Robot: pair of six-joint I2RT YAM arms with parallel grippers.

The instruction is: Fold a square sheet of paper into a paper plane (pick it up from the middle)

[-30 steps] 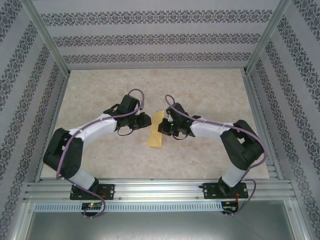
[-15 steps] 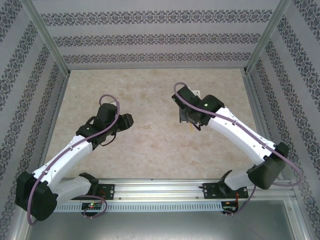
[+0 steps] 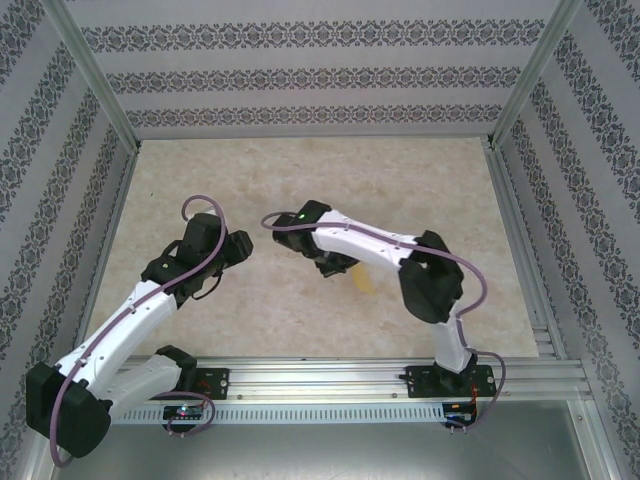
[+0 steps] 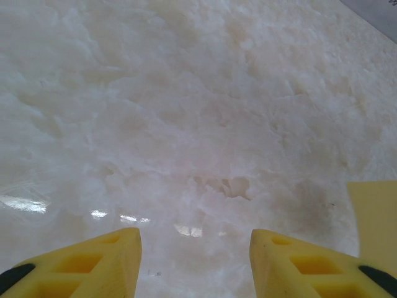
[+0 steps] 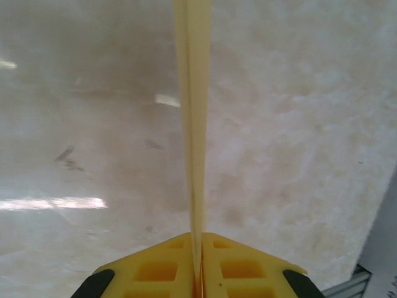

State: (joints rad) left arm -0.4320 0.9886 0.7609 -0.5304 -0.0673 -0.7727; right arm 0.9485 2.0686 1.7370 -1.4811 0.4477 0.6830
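Well, the right gripper (image 5: pixel 197 238) is pinched tight on the paper (image 5: pixel 193 93), whose long axis runs straight out ahead of its jaws, seen edge-on. The left gripper (image 4: pixel 193 236) stands apart, holding nothing, with the paper seemingly off to its right. I reckon any handover means reaching that way.

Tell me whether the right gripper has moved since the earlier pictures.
Yes: the right gripper moved a little to the right and up.
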